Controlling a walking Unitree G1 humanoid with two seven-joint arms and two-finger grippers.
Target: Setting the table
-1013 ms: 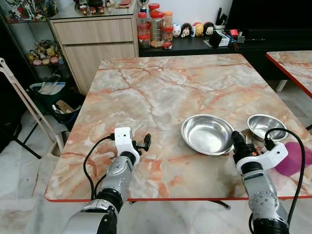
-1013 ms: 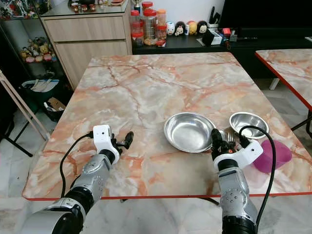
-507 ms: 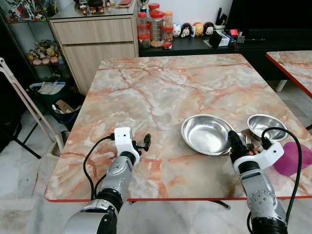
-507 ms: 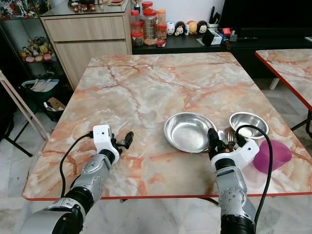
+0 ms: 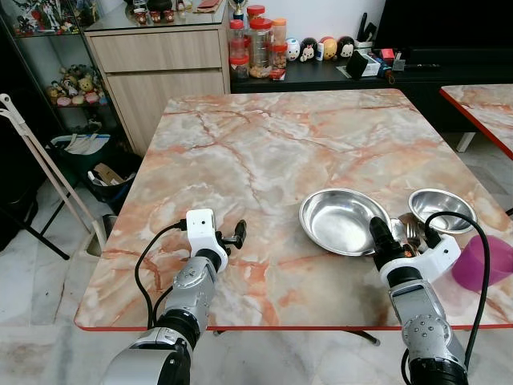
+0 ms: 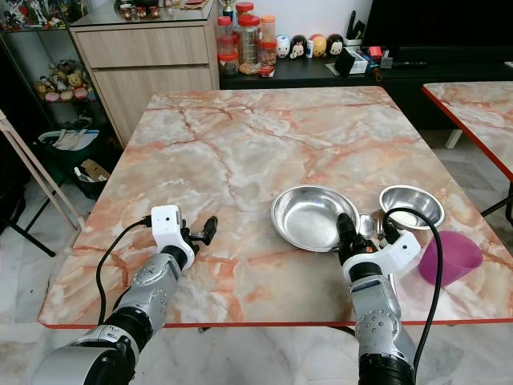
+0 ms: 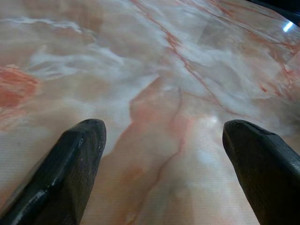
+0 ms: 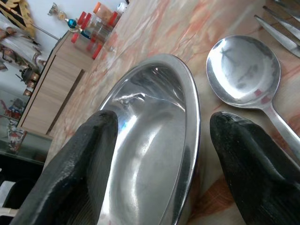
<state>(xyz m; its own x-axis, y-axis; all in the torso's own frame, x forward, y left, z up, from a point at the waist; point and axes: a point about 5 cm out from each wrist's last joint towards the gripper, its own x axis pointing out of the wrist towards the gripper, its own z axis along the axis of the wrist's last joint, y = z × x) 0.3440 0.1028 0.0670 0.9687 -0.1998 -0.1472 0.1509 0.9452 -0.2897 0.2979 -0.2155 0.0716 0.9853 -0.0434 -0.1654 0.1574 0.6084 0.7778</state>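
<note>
From the head camera I see the marble table [image 5: 264, 152] with the large steel plate [image 5: 343, 220] right of centre and a smaller steel bowl [image 5: 442, 210] beyond it, a purple cup [image 5: 481, 261] cut off at the edge. My right gripper [image 5: 389, 239] hides the cutlery's handles.

Left wrist: the left gripper [image 7: 164, 164] is spread above bare marble.

Right wrist: fingers [image 8: 79, 168] spread astride the plate's rim, a spoon [image 8: 246, 75] just beside, fork tines [image 8: 281, 28] cropped.

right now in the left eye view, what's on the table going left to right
left gripper → big steel plate → right gripper → small steel bowl → purple cup
</note>
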